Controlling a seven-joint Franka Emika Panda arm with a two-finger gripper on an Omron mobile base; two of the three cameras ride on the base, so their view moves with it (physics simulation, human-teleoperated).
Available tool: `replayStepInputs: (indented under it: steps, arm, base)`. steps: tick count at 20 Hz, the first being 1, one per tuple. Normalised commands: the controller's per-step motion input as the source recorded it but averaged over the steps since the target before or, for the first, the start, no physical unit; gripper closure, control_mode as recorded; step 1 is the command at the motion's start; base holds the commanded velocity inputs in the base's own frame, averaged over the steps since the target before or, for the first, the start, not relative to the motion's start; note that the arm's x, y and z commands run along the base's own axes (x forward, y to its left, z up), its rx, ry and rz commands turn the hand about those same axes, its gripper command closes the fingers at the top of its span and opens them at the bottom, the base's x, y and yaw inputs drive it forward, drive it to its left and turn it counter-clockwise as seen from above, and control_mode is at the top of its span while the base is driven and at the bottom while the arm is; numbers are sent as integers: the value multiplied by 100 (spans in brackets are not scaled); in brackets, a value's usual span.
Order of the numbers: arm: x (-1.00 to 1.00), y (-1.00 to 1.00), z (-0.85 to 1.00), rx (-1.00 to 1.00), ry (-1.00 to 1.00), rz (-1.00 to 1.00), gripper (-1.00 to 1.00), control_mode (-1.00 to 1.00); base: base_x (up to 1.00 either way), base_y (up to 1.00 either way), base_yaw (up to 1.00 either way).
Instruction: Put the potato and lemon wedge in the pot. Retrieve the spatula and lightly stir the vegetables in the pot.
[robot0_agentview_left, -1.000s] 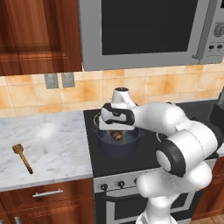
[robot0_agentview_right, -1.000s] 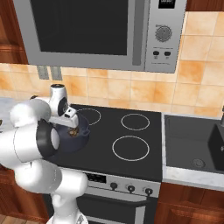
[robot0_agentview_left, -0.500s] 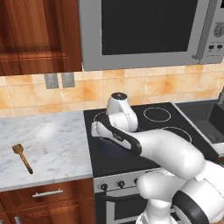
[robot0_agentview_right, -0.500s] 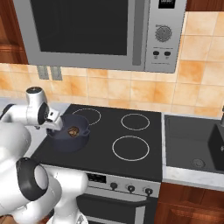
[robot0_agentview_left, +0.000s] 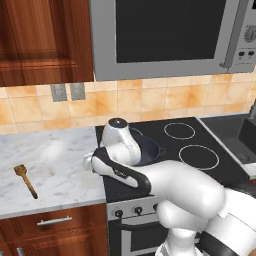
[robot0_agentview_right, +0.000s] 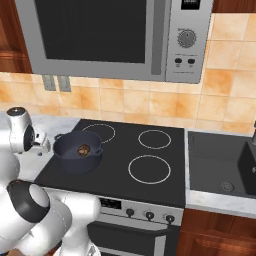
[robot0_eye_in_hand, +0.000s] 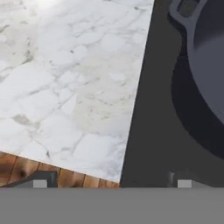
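The pot (robot0_agentview_right: 77, 152), round and dark blue-grey with small loop handles, stands lidless on the stove's front-left burner. Inside it lies the potato (robot0_agentview_right: 84, 149), a small mottled brown lump. The spatula (robot0_agentview_left: 26, 179), orange-brown wood, lies flat on the marble counter, well apart from the pot.

Dark blue-grey pot (robot0_agentview_right: 77, 151) holds a mottled brown potato (robot0_agentview_right: 84, 149); orange-brown spatula (robot0_agentview_left: 26, 179) lies on the white, grey-veined marble surface (robot0_agentview_left: 55, 165) beside a black stovetop (robot0_agentview_right: 125, 162).
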Motion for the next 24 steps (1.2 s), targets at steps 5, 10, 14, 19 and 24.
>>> replayStepInputs:
  steps: [5,10,14,19,24]
  arm:
    - [0,100,0,0,3,13,-100,-100]
    - [0,100,0,0,11,8,-100,-100]
    - [0,99,0,0,17,1,-100,-100]
    - [-1,68,-13,0,7,0,-100,-100]
    - [-16,26,-28,0,-1,0,-100,-100]
  base:
    - [0,0,0]
    - [0,0,0]
    - [0,0,0]
    - [0,0,0]
    - [0,0,0]
